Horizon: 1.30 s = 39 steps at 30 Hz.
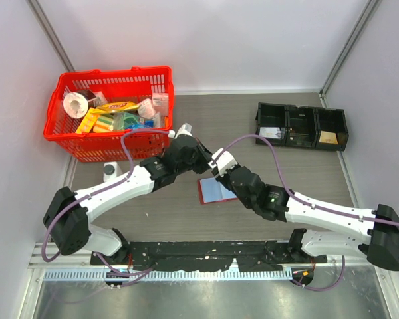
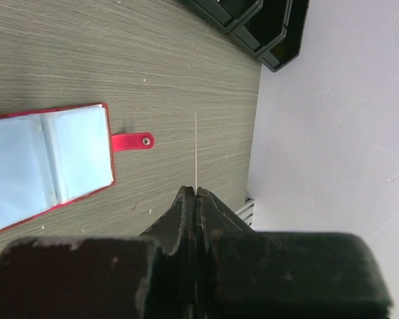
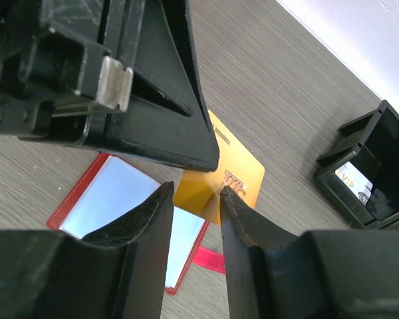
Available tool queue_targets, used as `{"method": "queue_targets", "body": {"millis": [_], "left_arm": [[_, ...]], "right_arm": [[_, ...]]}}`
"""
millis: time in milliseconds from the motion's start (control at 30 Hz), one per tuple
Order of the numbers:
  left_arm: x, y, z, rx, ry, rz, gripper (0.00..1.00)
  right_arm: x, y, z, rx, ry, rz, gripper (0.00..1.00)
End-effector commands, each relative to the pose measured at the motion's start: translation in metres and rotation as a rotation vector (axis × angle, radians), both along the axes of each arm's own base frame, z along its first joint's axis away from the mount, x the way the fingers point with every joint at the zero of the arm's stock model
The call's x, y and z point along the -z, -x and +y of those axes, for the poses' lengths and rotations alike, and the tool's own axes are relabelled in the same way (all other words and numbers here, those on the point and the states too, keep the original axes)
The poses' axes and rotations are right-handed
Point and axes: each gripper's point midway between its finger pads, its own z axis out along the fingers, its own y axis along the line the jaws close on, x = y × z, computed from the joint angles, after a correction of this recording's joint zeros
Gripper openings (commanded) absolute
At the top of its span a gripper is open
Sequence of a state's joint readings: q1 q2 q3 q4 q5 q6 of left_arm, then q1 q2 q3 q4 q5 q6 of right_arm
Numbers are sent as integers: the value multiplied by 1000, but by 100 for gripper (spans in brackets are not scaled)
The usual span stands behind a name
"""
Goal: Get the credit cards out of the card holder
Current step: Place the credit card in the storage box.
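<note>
Left hand (image 2: 196,194): clenched on the gold credit card (image 3: 238,159), pinching 1 edge so the card hangs clear above the worktop (image 2: 120,66); from its own camera the card shows only as a thin pale line running out from the fingertips
Right hand (image 3: 195,193): fingers apart, 1 on each side of the card's lower corner, just under the left hand's tips; not clamped, and whether either pad touches the card I cannot tell
Why 2 hands on 1 card: looks like a handover, the left presenting the card in the air so the right can take a free edge
Card holder (image 3: 113,196): lying spread open on the worktop beneath the right hand's fingers, pale blue pockets up, its snap tab (image 2: 133,141) pointing toward the right arm; laid flat, probably so cards slide out easily
Black bins (image 3: 376,166): well beyond the right hand, off to its right; 1 compartment holds a pale card (image 3: 354,179), likely where this one is bound
Step in hand: 1 card is out; whether more remain in the pockets cannot be told
</note>
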<state>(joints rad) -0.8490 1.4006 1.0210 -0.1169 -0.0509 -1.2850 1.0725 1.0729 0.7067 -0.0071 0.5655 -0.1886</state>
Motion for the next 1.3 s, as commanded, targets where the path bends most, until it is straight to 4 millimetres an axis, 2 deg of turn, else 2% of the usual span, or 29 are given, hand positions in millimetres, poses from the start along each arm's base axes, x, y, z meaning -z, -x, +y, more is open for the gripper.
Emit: {"method": "queue_targets", "body": {"millis": [0,233,333,433,533,600,667,800,833,867,900,933,967,1000,1033,1067,1100,1133,1167,1200,1233,1267], "left_arm": [[-45,0,-9,26,108,-54,0],[-47,-4,0,15,103,-63,2],[-44,-9,10,-1,81,-67,14],[-45,-18,25,-25,50,-91,37],[-48,-28,52,-82,3,-118,53],[-51,-34,72,-122,-26,-142,56],[-55,-36,94,-158,-59,-173,59],[-65,-35,139,-236,-175,-274,67],[-69,-32,149,-248,-209,-311,70],[-72,-29,159,-263,-240,-344,74],[-72,-26,169,-277,-274,-374,77],[-77,-23,178,-296,-292,-406,81],[-75,-20,187,-315,-321,-427,85],[-72,-16,196,-331,-345,-447,87],[-71,-14,204,-350,-363,-466,89],[-73,-11,210,-360,-375,-493,91],[-74,-7,218,-374,-392,-523,91],[-73,-4,223,-385,-399,-537,92],[-71,-2,227,-389,-409,-549,92],[-70,1,230,-390,-414,-562,93],[-67,2,232,-390,-426,-567,93],[-65,4,235,-390,-437,-570,93]], "right_arm": [[-12,-9,7,26,-29,-58,33],[-11,-11,2,46,-28,-64,1],[-10,-11,-1,55,-16,-64,1],[-9,-13,-7,75,-2,-60,1],[-10,-22,-21,120,10,-65,1],[-12,-30,-32,153,19,-68,1],[-16,-43,-50,210,34,-80,1],[-24,-76,-103,372,57,-94,1],[-27,-89,-127,448,57,-104,1],[-27,-95,-138,475,80,-110,1],[-31,-106,-164,555,80,-127,1],[-32,-113,-176,588,95,-134,1],[-38,-123,-200,662,81,-158,1],[-33,-130,-210,688,107,-153,1],[-42,-138,-233,760,91,-185,1],[-35,-146,-247,792,123,-174,1],[-34,-155,-269,847,145,-183,1],[-39,-161,-280,876,135,-210,1],[-34,-167,-301,914,160,-201,1],[-42,-174,-315,924,141,-235,1],[-36,-180,-324,924,156,-231,1],[-42,-187,-337,917,139,-256,1]]}}
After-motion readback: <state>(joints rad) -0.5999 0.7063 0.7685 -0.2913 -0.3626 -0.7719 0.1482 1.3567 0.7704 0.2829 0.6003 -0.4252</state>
